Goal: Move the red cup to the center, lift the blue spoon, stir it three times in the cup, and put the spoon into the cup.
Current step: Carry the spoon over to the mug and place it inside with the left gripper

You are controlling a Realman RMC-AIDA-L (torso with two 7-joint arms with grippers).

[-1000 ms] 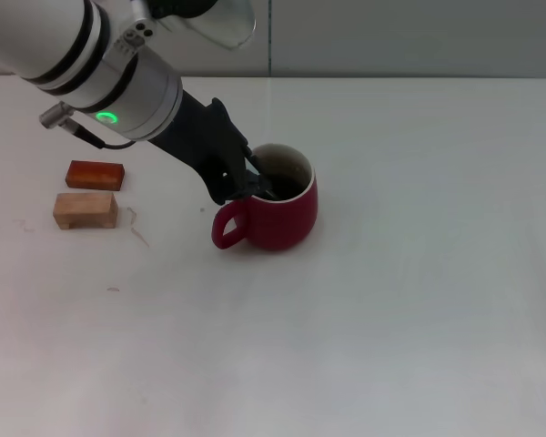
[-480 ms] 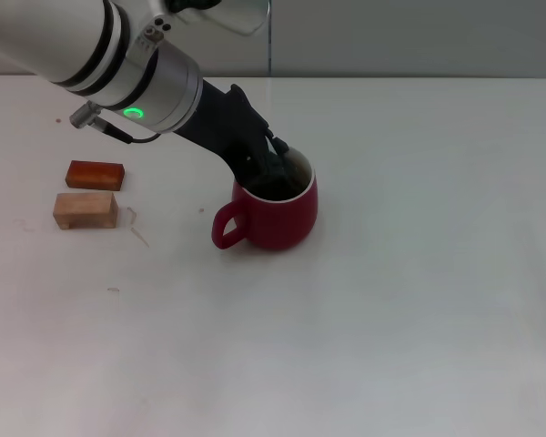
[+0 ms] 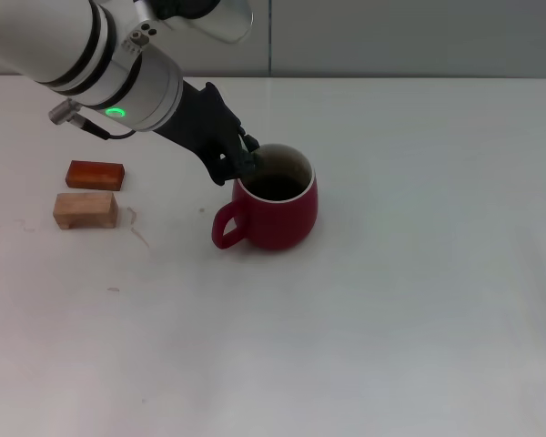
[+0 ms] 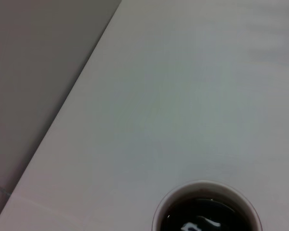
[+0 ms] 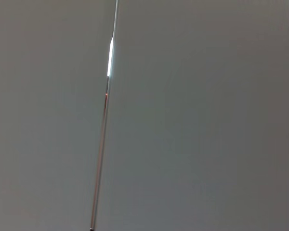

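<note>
Left pincer at red cup rim, handle side; grip state unclear.

Count: one red cup, two wooden blocks (one reddish, one pale), one gripper.

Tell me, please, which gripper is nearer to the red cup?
The left. The left gripper is at the red cup's rim on the handle side; the right gripper is out of view.
</note>
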